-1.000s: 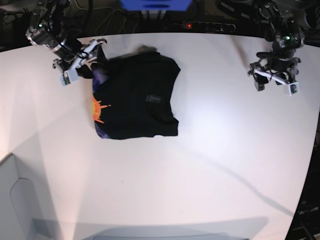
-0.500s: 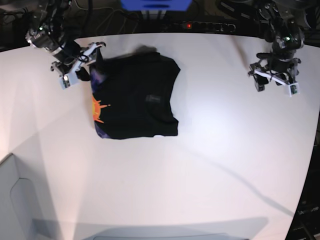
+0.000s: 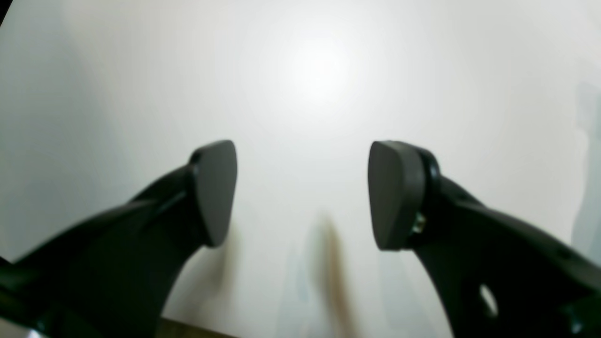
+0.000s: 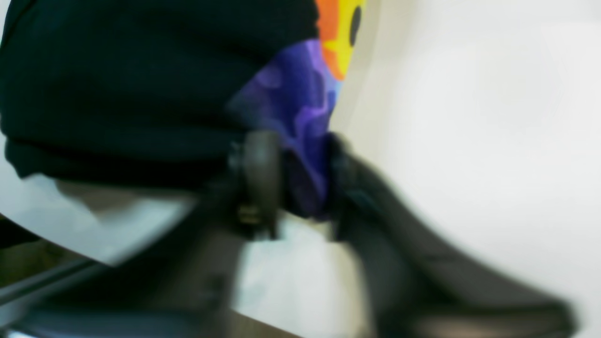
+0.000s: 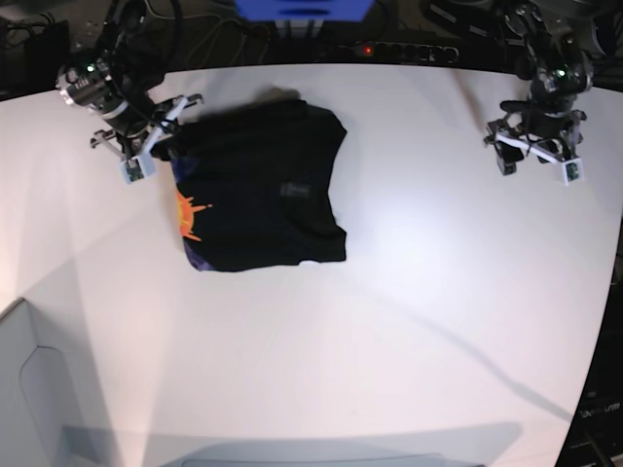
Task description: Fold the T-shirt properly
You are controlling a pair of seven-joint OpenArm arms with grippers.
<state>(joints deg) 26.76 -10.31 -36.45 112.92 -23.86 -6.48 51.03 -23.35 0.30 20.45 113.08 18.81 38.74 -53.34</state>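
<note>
Right gripper (image 4: pixel 300 183) has just pinched shut on the purple corner of the T-shirt (image 5: pixel 258 190); a moment ago its jaws were wide apart beside that corner. Most of the shirt lies flat on the table (image 5: pixel 389 341), stretching away from it. Left gripper (image 3: pixel 303 192) hangs with jaws apart over bare table, far off, so I think a new fold can start.
</note>
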